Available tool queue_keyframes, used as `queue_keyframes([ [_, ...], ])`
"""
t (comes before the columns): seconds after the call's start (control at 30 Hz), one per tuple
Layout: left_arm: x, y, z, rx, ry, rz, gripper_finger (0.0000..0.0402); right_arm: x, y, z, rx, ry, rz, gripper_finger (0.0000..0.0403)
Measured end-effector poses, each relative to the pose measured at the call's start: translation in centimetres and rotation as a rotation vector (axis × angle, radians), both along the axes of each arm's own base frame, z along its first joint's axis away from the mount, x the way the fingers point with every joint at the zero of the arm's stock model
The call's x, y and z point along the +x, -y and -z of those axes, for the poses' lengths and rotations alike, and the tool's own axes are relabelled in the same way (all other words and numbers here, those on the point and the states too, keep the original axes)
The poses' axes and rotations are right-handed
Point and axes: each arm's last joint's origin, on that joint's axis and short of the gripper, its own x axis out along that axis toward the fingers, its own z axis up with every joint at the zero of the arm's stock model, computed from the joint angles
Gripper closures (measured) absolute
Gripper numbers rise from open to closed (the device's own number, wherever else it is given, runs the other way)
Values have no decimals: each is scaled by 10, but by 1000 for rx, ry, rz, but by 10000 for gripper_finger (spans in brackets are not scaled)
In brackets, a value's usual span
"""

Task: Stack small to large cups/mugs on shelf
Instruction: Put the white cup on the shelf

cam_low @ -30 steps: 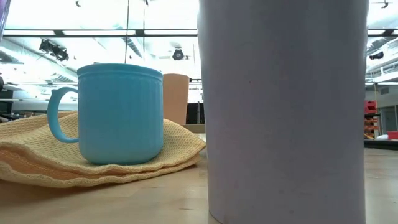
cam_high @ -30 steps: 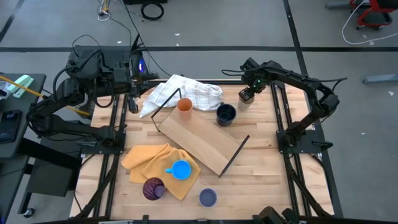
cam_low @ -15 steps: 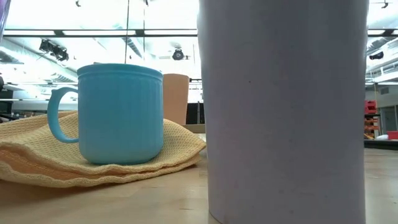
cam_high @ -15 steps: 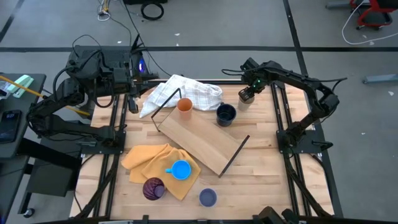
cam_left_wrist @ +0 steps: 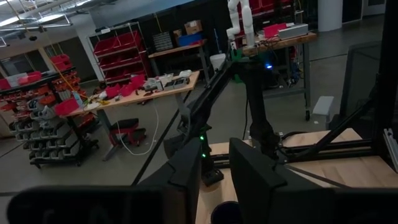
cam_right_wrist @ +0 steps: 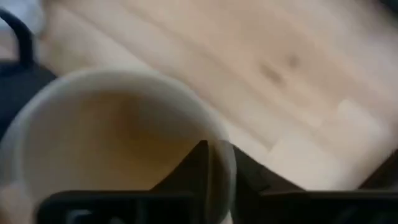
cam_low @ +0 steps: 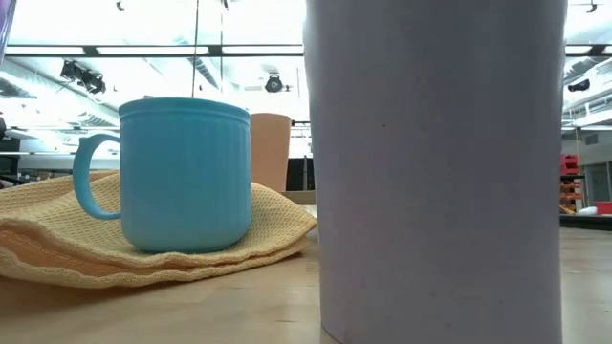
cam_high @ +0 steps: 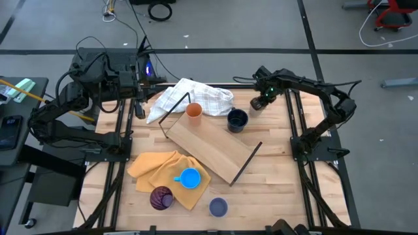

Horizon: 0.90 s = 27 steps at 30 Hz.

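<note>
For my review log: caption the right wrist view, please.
Right pincer pinching the rim of the round tan cup above the light wooden table.

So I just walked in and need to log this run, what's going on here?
The right claw is at the table's far right, pinching the rim of the tan cup, one finger inside and one outside. The left arm waits off the table's left edge. The shelf lies mid-table with the orange cup on its far left corner; the navy mug stands just beyond it.
</note>
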Motion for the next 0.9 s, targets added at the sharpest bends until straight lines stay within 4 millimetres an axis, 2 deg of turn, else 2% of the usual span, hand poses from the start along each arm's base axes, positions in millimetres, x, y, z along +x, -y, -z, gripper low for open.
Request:
queue_keyframes([
  [0.07, 0, 0, 0, 0, 0, 0, 313, -2, -6, 9, 21, 1, -6, 391],
  [0.17, 0, 0, 0, 0, 0, 0, 314, -2, -13, 14, 24, -20, -26, 394],
  [0.23, 0, 0, 0, 0, 0, 0, 312, -1, -15, 12, 4, -25, -44, 396],
  [0.33, 0, 0, 0, 0, 1, 0, 310, 2, -12, -4, -56, -11, -50, 399],
  [0.47, 0, 0, 0, 0, 1, 0, 308, 7, -3, -43, -161, 40, -41, 400],
  [0.63, 0, 0, 0, 0, 1, 0, 308, 17, -4, -88, -207, 80, -80, 401],
  [0.77, 0, 0, 0, 0, 1, 0, 308, 31, -20, -123, -199, 155, -138, 402],
  [0.9, 0, 0, 0, 0, 0, 0, 308, 46, -48, -153, -62, 320, -210, 402],
])
